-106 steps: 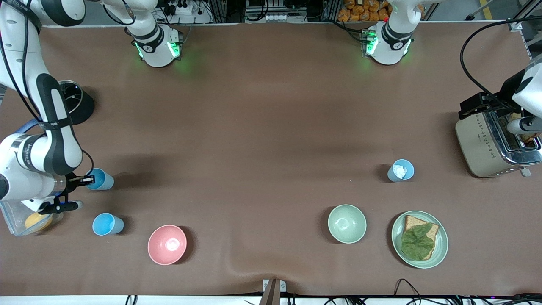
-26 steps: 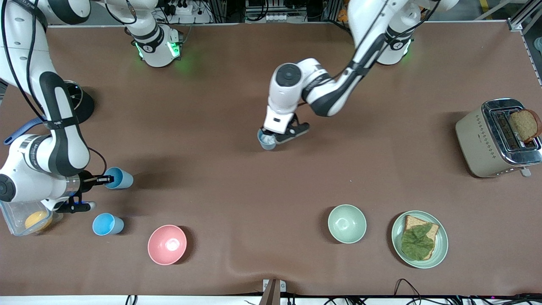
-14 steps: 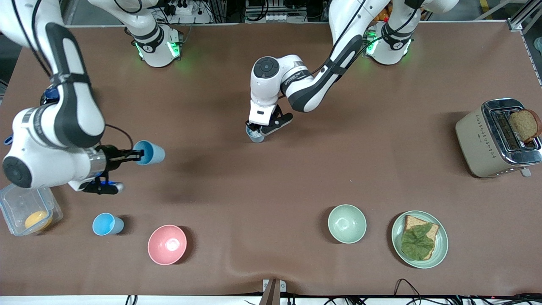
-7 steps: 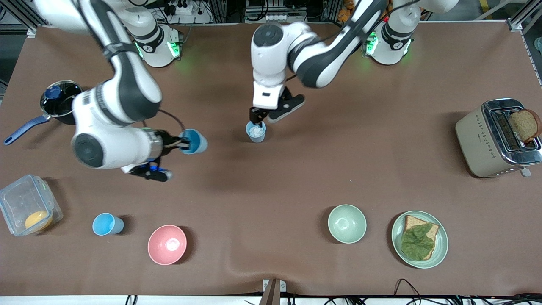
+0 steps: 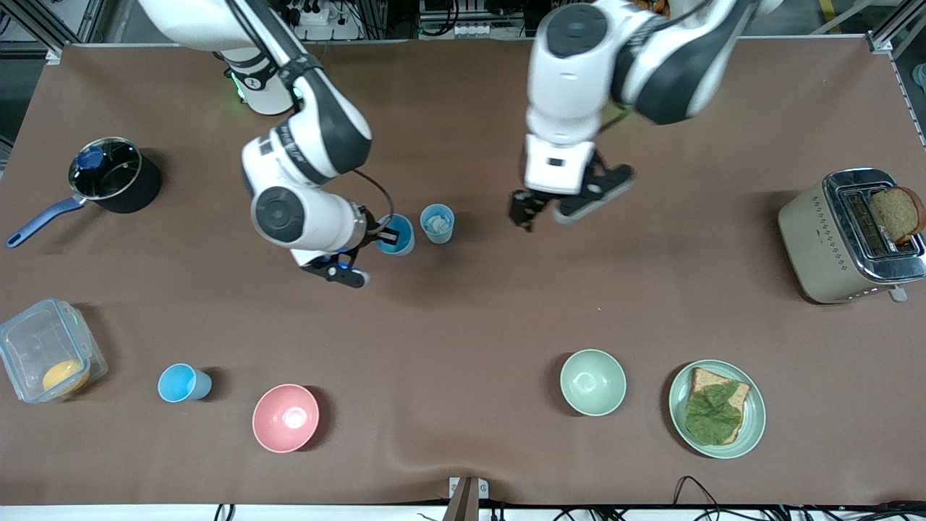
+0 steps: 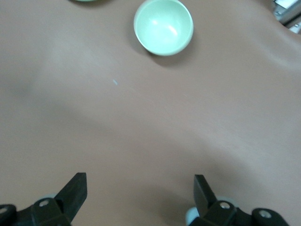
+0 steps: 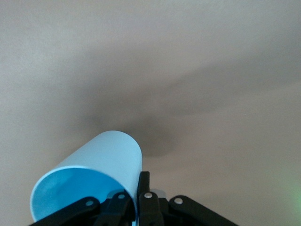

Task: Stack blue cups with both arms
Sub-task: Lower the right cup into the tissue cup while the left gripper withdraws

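A spare blue cup [image 5: 182, 382] stands nearest the camera, toward the right arm's end. Mid-table, the right gripper [image 5: 386, 235] is clamped on the rim of the bright cup [image 5: 396, 234], carried just beside the pale cup [image 5: 437, 223], which stands upright on the table. The left gripper [image 5: 522, 210], jaws wide and empty, hangs apart toward the left arm's end. Judgement: right arm does the nesting.

Non-task items: black pot [image 5: 114, 174] with a blue handle at the right arm's end; clear container [image 5: 45, 359] with something orange inside, nearer the camera; pink bowl [image 5: 285, 417]; green bowl [image 5: 592, 381]; green plate [image 5: 752, 412] with bread and a leaf; toaster [image 5: 825, 250] holding a bread slice.
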{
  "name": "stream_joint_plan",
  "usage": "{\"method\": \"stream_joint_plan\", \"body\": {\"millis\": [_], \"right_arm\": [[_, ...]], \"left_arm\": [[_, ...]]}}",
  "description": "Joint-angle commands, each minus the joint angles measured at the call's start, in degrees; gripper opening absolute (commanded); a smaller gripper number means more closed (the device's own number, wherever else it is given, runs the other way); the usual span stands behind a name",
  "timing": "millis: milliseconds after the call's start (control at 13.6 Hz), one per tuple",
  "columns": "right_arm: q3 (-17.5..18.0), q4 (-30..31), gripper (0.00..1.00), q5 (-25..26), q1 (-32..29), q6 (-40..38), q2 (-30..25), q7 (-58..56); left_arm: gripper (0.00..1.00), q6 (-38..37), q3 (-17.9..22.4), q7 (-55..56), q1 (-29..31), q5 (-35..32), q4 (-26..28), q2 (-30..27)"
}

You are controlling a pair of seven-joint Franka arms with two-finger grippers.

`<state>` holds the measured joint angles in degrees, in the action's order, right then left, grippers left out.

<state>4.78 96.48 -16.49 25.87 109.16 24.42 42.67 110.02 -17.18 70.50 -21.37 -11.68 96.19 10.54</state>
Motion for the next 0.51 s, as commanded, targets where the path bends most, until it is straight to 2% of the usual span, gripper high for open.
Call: {"method": "stream_joint_plan", "body": {"millis": [0,294,440], "right_arm": [[-0.6,5.6,0.00,-0.9,4.5,5.7,-2.9,4.2],[-0.6,7.3,0.00,-0.9,7.7,8.3,-2.7,6.7],[-0.6,8.4,0.00,-0.8,9.7,8.2,-2.8,7.0]], "left_arm": [[1.00,-4.7,-0.4,-13.7,6.5,1.7,1.5,-5.3],[1.00,-8.5,-0.4,-35.0,18.8,5.2,-1.3,-6.6],[1.00,-11.0,-0.5,-40.2,22.5,5.4,-1.7,-7.2]]}}
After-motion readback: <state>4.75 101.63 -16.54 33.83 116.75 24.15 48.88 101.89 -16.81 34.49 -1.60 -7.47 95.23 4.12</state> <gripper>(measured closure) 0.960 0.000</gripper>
